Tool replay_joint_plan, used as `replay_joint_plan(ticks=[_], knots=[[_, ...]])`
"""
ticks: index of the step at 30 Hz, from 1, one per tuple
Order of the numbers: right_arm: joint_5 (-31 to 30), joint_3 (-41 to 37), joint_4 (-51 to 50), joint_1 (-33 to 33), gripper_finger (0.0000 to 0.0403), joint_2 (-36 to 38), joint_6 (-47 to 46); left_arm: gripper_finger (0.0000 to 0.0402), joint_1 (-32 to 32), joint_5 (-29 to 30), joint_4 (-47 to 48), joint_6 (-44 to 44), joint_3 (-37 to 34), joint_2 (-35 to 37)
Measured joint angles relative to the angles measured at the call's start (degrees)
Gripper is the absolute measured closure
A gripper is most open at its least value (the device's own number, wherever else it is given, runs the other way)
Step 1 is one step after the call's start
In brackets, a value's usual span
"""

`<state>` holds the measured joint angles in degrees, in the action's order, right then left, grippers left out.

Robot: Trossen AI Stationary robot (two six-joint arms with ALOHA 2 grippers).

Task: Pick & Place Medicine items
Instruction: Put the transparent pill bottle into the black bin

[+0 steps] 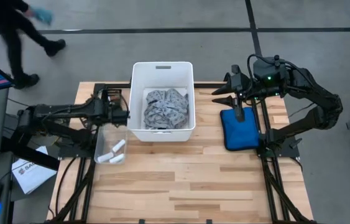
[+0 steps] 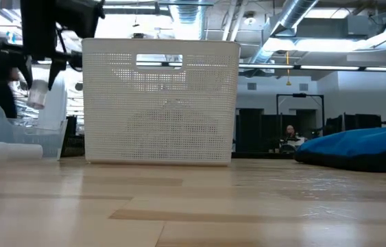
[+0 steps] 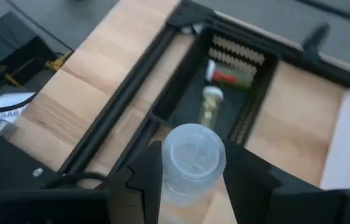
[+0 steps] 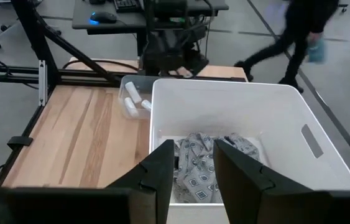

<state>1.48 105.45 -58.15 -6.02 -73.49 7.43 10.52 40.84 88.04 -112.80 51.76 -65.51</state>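
My left gripper [image 1: 124,114] [image 3: 193,163] hovers beside the white bin's left wall, just behind a clear plastic container [image 1: 102,135] [image 2: 1,134], and is shut on a small glassy vial [image 3: 193,155] [image 2: 37,95]. Two or three white tubes [image 1: 116,149] [image 4: 132,97] lie on the container's floor. The white bin [image 1: 138,99] [image 2: 162,103] [image 4: 274,118] stands at the table's far middle, with a grey patterned cloth [image 1: 165,109] [image 4: 202,165] crumpled on its bottom. My right gripper [image 1: 224,88] [image 4: 194,167] is open, to the right of the bin and above the blue pouch [image 1: 240,129]. My left gripper pinches the glassy vial [image 3: 194,180] by its sides between the two fingers [image 3: 145,177], reaching it from above at a slant. The wrist view sees the vial end-on. It is lifted clear and hangs slightly tilted below the fingers [image 2: 50,68], just behind the clear container.
The blue padded pouch [image 2: 364,147] lies at the table's right edge. A black tray [image 3: 181,99] holding small bottles sits in the left arm's frame. Bare wood [image 1: 187,186] spreads over the table's near half. A person [image 1: 19,31] walks beyond the far left corner.
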Motion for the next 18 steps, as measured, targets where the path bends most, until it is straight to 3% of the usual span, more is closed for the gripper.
replay_joint_plan(ticks=[10,18], knots=[[-0.02,0.0,0.04,-1.02,0.0294,0.0,0.55,0.0271,15.56,1.19,-17.41,1.28,-7.88,-0.05],[-0.2,0.0,-0.07,-1.66,0.0294,0.0,0.1,0.0261,21.22,3.45,-27.39,1.56,-12.52,-0.2]])
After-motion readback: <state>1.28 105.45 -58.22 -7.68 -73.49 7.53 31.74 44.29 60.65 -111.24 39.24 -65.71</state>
